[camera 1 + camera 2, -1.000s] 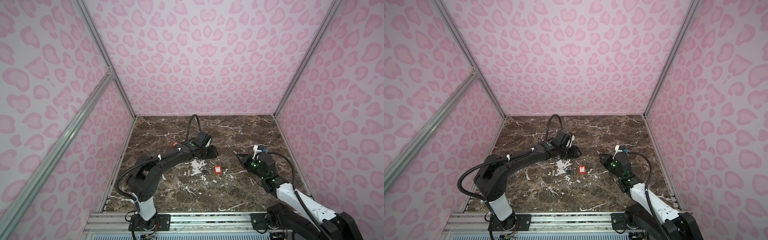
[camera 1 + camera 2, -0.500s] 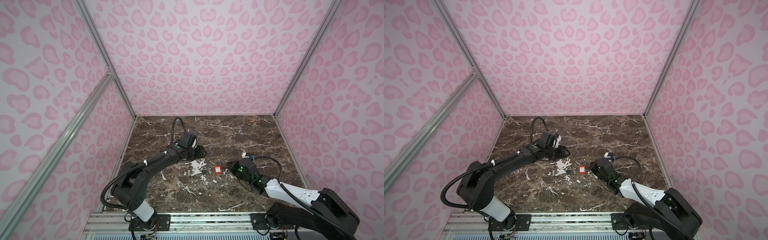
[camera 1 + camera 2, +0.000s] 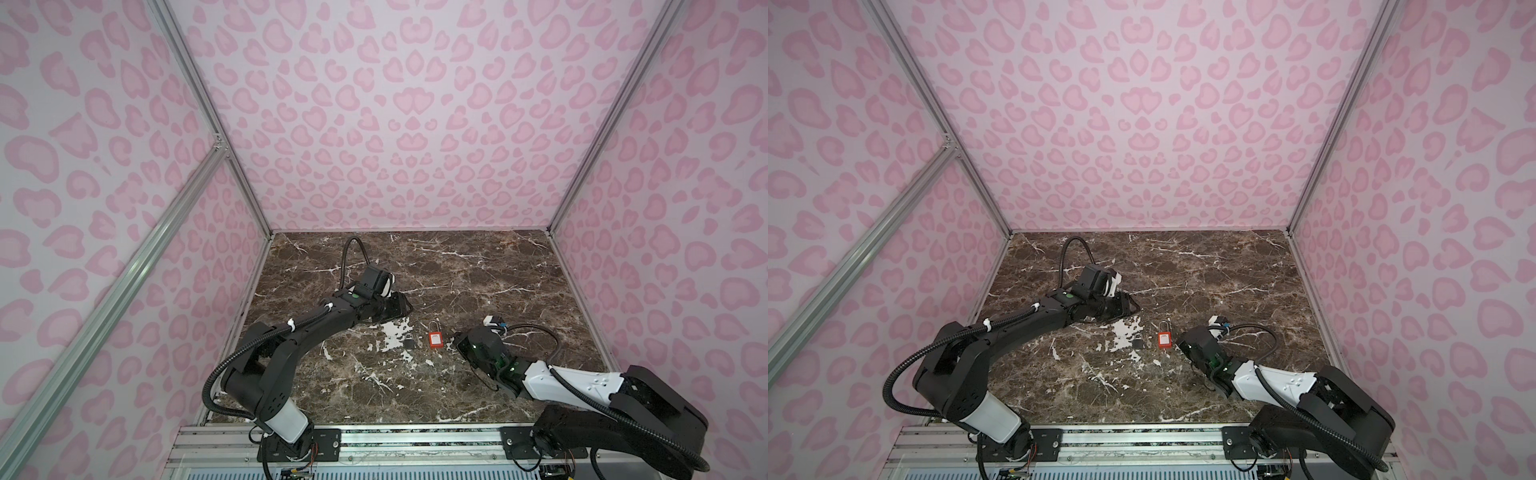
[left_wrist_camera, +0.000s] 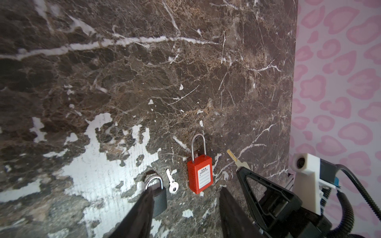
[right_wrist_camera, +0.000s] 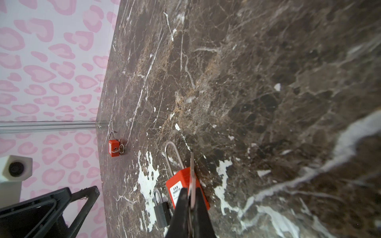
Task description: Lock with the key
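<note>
A dark marble tabletop [image 3: 457, 270] is closed in by pink spotted walls [image 3: 395, 124]. A red padlock [image 3: 435, 339] is laid flat near the middle of the tabletop. A black padlock [image 4: 160, 199] and a small key [image 4: 172, 184] are set just beside it. Another red lock [image 5: 114, 148] by the left edge is seen only in the right wrist view. The left arm is stretched low, and the left gripper [image 4: 186, 190] is held half apart and empty. A second key [image 4: 234, 157] is pinched tight in the right gripper [image 5: 191, 192], near the red padlock.
</note>
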Available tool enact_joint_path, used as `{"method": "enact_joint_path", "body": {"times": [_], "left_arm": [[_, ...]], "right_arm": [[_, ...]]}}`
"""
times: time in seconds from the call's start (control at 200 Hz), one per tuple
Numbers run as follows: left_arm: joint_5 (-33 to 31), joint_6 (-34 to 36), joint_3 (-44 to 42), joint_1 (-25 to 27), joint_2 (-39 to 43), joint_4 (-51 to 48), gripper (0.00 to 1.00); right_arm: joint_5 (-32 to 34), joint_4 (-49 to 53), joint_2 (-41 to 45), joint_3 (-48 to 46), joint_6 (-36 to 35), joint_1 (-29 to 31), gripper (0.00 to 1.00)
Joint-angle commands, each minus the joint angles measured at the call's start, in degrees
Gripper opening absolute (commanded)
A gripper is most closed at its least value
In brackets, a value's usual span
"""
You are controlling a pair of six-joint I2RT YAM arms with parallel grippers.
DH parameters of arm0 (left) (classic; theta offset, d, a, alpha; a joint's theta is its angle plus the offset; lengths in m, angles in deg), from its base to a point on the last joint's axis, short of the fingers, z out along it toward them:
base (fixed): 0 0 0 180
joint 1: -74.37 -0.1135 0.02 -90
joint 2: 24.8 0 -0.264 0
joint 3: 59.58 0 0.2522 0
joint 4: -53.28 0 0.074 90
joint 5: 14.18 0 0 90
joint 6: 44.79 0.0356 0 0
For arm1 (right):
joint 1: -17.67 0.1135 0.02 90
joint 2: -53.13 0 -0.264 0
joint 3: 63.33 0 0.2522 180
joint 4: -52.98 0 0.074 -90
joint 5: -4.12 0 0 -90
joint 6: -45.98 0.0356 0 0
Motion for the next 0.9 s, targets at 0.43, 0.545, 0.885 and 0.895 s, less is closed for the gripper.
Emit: {"method": "enact_joint_path", "body": {"times": [0.43,0.545,0.885,0.895], "left_arm": [[1.19,-0.43,0.25,-0.07,-0.10,1.38,0.53],[1.19,-0.37,0.72,-0.08,-0.41,1.24,0.53],[1.11,0.42,0.73,-0.06,-0.24,0.21,0.53],[1.04,0.42,0.74,-0.07,-0.22,0.23,0.53]], "right_arm": [[-2.77,-8.92,-6.07,-0.69,0.64,0.42,0.00],[-3.03,-10.13,-7.09,-1.17,1.60,0.42,0.00],[-1.70,-8.86,-6.51,-2.79,3.87,0.76,0.17],[-1.56,-8.65,-6.34,-2.79,3.97,0.77,0.20]]}}
